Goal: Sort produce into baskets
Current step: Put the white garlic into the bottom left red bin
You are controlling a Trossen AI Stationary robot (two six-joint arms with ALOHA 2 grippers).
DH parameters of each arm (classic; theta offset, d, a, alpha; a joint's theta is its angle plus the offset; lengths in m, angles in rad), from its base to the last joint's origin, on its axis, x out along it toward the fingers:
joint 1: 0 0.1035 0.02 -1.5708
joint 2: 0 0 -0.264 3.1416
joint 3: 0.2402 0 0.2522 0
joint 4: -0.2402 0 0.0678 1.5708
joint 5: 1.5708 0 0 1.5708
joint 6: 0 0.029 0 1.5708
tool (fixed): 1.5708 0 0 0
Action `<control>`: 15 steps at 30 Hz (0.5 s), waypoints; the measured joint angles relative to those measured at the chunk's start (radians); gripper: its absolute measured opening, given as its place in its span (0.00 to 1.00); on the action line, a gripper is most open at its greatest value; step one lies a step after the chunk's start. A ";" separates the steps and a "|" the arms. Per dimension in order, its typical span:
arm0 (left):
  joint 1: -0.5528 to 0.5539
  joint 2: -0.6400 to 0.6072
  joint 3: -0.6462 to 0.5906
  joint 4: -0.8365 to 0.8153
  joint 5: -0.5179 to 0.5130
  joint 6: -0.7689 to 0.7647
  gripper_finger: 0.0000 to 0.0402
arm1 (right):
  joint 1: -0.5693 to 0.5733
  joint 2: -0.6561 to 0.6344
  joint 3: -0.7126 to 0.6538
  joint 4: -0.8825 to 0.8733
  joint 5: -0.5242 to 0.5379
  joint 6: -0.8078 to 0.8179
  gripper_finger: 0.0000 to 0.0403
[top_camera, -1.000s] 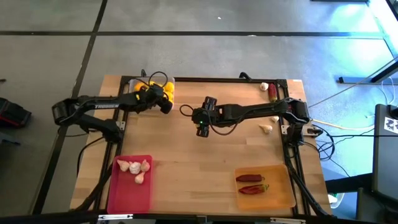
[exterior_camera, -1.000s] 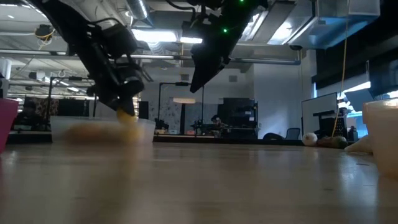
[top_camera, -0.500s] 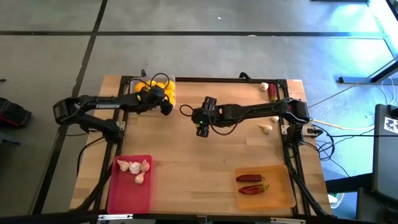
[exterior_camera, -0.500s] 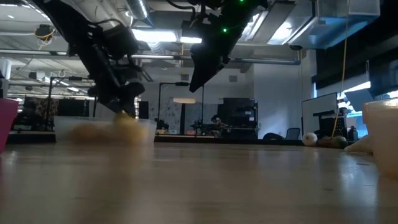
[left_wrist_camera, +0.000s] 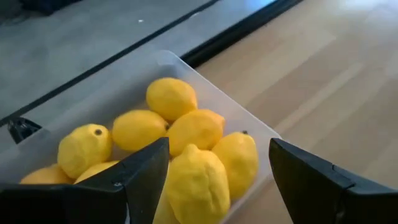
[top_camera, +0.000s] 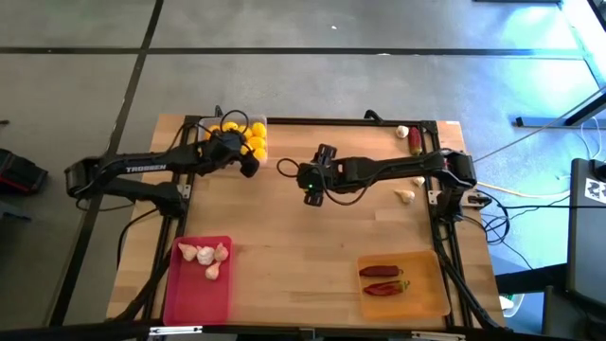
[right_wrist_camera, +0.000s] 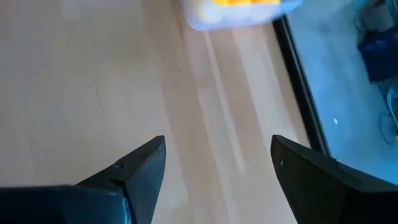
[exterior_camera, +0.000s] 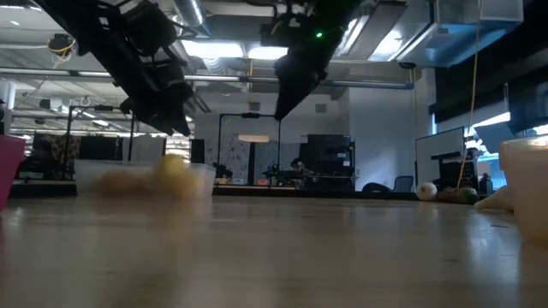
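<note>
Your left pincer (left_wrist_camera: 214, 180) hangs spread and empty over the near corner of the clear basket (left_wrist_camera: 186, 68), a heap of lemons (left_wrist_camera: 186, 127) showing between its fingers (left_wrist_camera: 146, 177). In the overhead view that left pincer (top_camera: 248, 166) sits at the basket's edge in the far-left part of the surface (top_camera: 303, 256). Your right pincer (top_camera: 311, 194) is also spread and empty, poised above bare wood near the middle, with nothing between its fingers (right_wrist_camera: 140, 171) in its own wrist view.

The drop into the clear basket looks finished, so the step in hand is likely clearing out and fetching the next loose item. Lift the left pincer straight up before swinging, so a finger does not catch the basket wall or nudge the topmost lemon over the rim.

The clear basket (top_camera: 237, 133) holds only lemons. The pink-red basket (top_camera: 194, 294) at the near-left holds four garlic bulbs (top_camera: 206, 258). The orange basket (top_camera: 426, 298) at the near-right holds two chili peppers (top_camera: 383, 279). Loose produce remains on the right side: a garlic bulb (top_camera: 402, 132) and a chili pepper (top_camera: 415, 140) at the far edge, and two more garlic pieces (top_camera: 405, 196) near the right arm's base. These lie closest to your right pincer.
</note>
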 joint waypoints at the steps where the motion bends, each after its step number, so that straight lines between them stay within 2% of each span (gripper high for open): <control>1: -0.007 0.000 0.000 -0.005 0.000 -0.001 0.68 | 0.005 -0.009 0.000 -0.026 0.008 0.012 0.70; 7: -0.049 0.010 -0.001 -0.012 0.001 -0.023 0.68 | 0.028 -0.075 0.000 -0.221 0.071 0.090 0.70; 15: -0.101 0.010 -0.002 -0.006 0.000 -0.008 0.68 | 0.037 -0.153 -0.031 -0.525 0.099 0.268 0.70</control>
